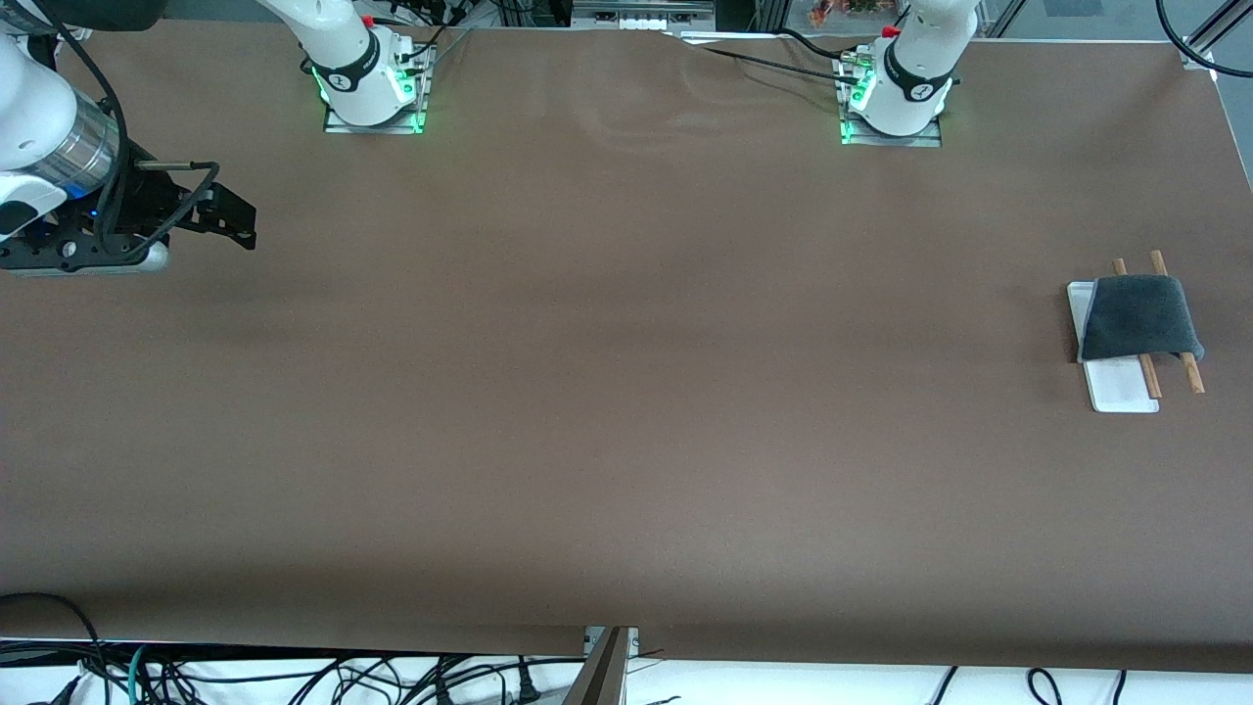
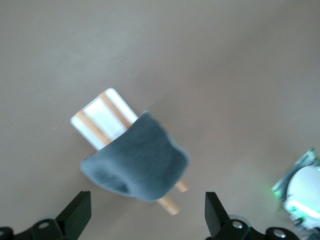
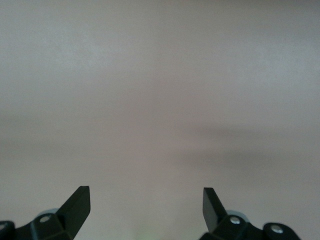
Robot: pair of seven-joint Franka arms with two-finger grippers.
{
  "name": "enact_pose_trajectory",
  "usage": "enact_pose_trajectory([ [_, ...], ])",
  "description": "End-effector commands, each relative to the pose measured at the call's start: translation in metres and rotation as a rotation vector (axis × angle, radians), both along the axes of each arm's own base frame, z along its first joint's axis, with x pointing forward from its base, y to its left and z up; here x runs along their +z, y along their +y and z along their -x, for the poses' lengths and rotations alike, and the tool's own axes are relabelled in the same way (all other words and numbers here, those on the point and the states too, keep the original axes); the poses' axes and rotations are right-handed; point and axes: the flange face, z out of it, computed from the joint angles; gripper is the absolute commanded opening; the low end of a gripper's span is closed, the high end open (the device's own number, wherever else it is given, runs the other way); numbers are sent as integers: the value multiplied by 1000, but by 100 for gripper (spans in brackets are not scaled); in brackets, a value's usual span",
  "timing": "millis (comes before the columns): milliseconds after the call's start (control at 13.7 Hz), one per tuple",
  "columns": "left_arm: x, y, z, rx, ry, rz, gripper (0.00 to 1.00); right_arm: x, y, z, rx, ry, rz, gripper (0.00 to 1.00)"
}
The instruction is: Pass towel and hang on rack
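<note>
No brand, label or legible writing is visible on any item.

The towel is draped over the rack, which stands on the counter toward the left arm's end, nearer to the front camera than the left arm's base. In the front view the rack's two brown rods run along the length of its white base, from the robots' side toward the front camera. The cloth covers the part of the rods toward the robots; the rod ends and the base's camera-side end remain exposed.

The left wrist view shows the towel sagging across both rods of the rack, with the left claw hanging above it, fingers spread wide and empty. The left claw does not appear in the front view.

The right claw hovers over the counter at the right arm's end, well apart from the rack. The right wrist view shows the right claw wide open, holding nothing, with only bare counter beneath; the front view does not show its finger spacing clearly.
</note>
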Motion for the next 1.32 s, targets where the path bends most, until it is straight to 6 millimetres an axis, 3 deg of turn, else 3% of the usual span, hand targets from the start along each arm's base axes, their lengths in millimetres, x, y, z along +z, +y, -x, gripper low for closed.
enact_pose_trajectory([
  [0, 30, -65, -13, 63, 76, -66, 100, 7, 1, 1, 16, -4, -1, 99],
  [146, 48, -125, -28, 115, 105, -109, 100, 7, 1, 0, 15, -5, -3, 99],
  [293, 58, -169, -37, 175, 129, -144, 100, 7, 0, 1, 12, -3, -4, 99],
  [512, 78, -228, -41, 271, 135, -191, 100, 6, -6, -1, -2, -2, -5, 99],
  [659, 88, -291, -40, 371, 146, -245, 100, 6, -6, -1, 0, -4, -3, 99],
  [805, 100, -327, -32, 487, 72, -279, 100, 6, -6, -1, 0, -2, -3, 99],
  [878, 101, -332, -24, 553, 28, -268, 100, 6, -6, -1, 0, -4, -3, 99],
  [1024, 102, -369, 3, 645, -38, -276, 100, 6, -6, -1, 0, -2, -3, 99],
  [1098, 101, -378, 12, 706, -70, -290, 100, 6, -6, -1, 0, -2, -3, 99],
  [1244, 97, -375, 21, 717, -128, -311, 100, 6, -6, -1, 0, -2, -5, 99],
])
